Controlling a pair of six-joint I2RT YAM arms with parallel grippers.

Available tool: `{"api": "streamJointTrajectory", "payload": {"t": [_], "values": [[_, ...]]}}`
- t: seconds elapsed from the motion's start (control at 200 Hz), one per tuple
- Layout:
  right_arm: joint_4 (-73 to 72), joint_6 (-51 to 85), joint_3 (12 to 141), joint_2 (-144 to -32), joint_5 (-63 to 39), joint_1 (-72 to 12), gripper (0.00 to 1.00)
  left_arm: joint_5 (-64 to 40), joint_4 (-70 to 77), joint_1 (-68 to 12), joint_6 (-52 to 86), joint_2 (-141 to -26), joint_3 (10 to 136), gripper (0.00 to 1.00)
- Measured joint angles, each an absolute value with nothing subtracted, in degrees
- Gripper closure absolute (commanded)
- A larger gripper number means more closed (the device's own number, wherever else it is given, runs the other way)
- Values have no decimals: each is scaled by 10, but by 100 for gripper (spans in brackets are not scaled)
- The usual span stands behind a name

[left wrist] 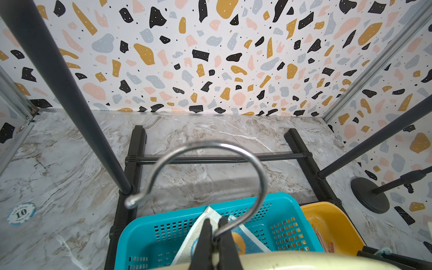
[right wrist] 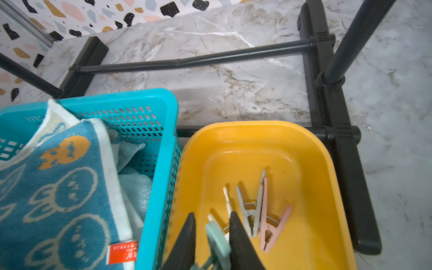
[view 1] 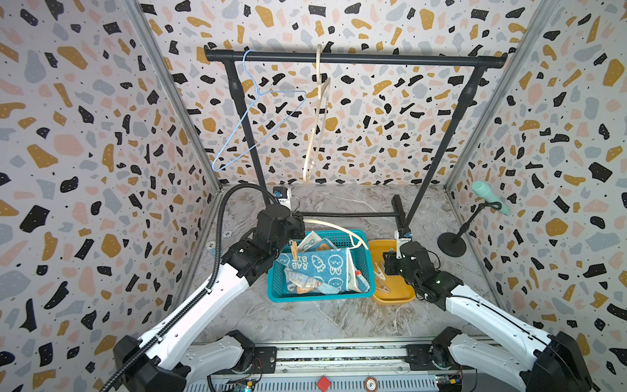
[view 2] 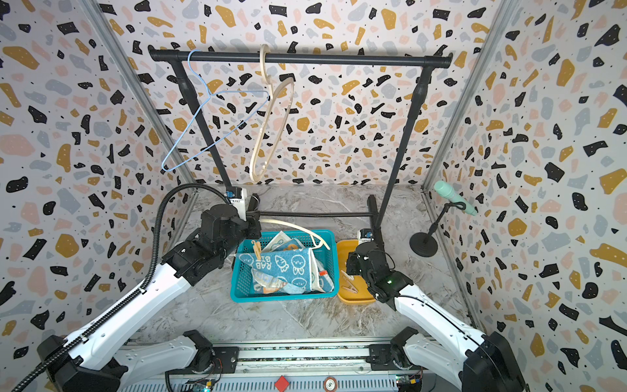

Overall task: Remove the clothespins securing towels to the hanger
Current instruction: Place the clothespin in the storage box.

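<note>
My left gripper [left wrist: 214, 222] is shut on the metal hook [left wrist: 233, 149] of a cream hanger [view 1: 339, 227], which it holds over a teal basket [view 1: 319, 298]. A teal rabbit towel [view 1: 322, 268] hangs from that hanger into the basket, with a peach clothespin [view 1: 294, 250] on its left end. A striped towel [view 1: 303, 283] and a pale blue towel [right wrist: 135, 184] lie under it. My right gripper [right wrist: 211, 217] hovers over a yellow tray [right wrist: 304, 140], shut on a mint green clothespin [right wrist: 217, 236]. White [right wrist: 251, 210] and pink [right wrist: 273, 224] clothespins lie in the tray.
A black clothes rack [view 1: 353, 59] spans the back, with a blue wire hanger [view 1: 258, 112] and another cream hanger [view 1: 317, 118] on its rail. Its floor bars run behind the basket and tray. A mint microphone on a stand [view 1: 488, 197] is at the right, and a poker chip [left wrist: 21, 213] at the left.
</note>
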State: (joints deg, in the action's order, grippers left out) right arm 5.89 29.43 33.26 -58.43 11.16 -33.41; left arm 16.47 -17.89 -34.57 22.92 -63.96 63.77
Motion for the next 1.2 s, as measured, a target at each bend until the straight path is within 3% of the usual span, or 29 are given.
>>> {"api": "streamJointTrajectory", "payload": {"t": [0.471, 0.801, 1.081, 1.201], "values": [[18, 316, 303, -663, 110, -261, 94, 164, -178, -346, 227, -635, 634, 100], [4, 320, 297, -680, 98, -238, 73, 163, -177, -346, 221, -634, 627, 100], [1, 321, 295, -679, 94, -235, 63, 159, -175, -346, 221, -633, 621, 100], [-1, 323, 295, -678, 91, -235, 53, 157, -175, -346, 221, -633, 621, 100]]}}
